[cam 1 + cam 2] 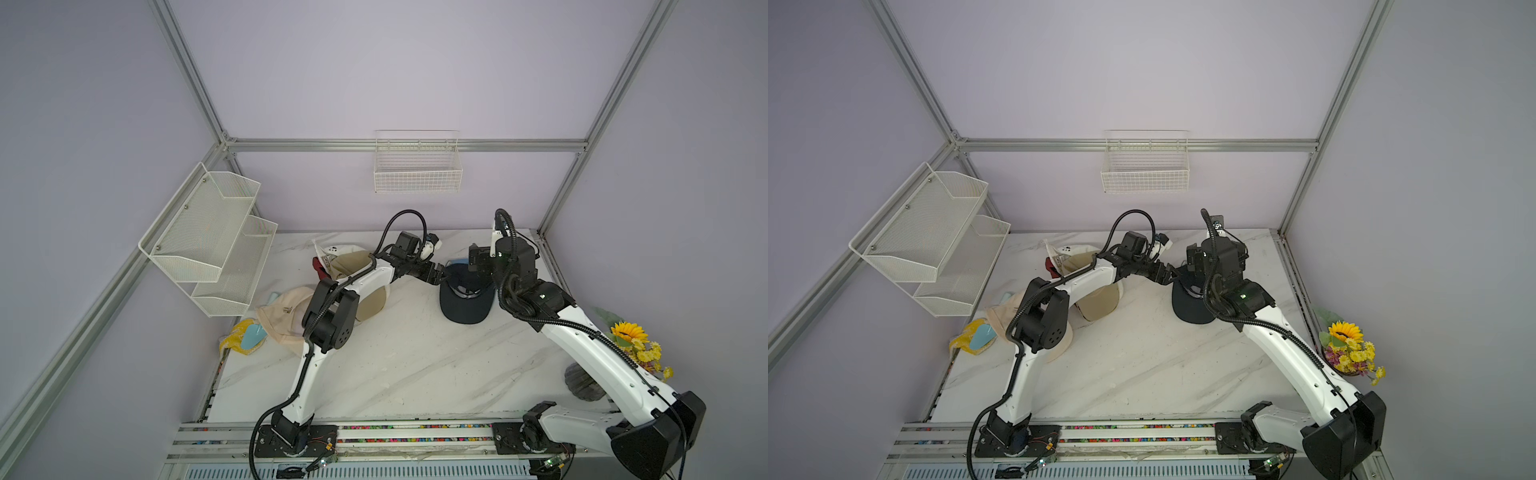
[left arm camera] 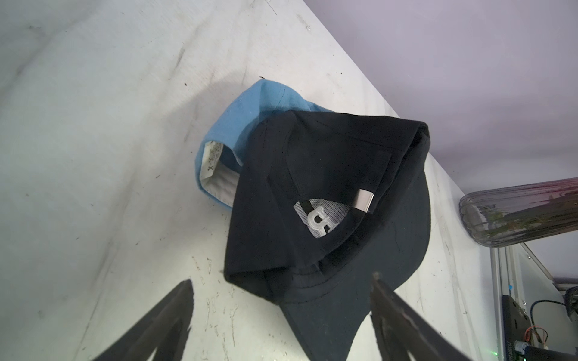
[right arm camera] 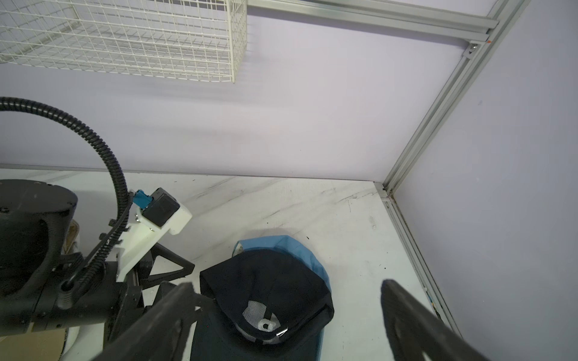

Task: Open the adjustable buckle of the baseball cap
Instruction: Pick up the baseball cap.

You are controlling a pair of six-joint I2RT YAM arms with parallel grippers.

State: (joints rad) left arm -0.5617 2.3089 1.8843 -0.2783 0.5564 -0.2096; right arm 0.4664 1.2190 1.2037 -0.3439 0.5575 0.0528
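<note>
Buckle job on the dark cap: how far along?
Done: the left arm is at the dark cap, which lies partly on a blue cap. In hand: nothing gripped; the left tool stands open at the cap's edge, the right tool open well above the table. Left: the silver buckle looks closed on its strap, so gripping and opening it is not yet done.

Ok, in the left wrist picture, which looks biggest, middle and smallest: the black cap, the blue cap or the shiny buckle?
1. black cap, the biggest by far
2. blue cap, but the black one covers part of it, so its whole size is unsure
3. silver buckle, tiny
</note>
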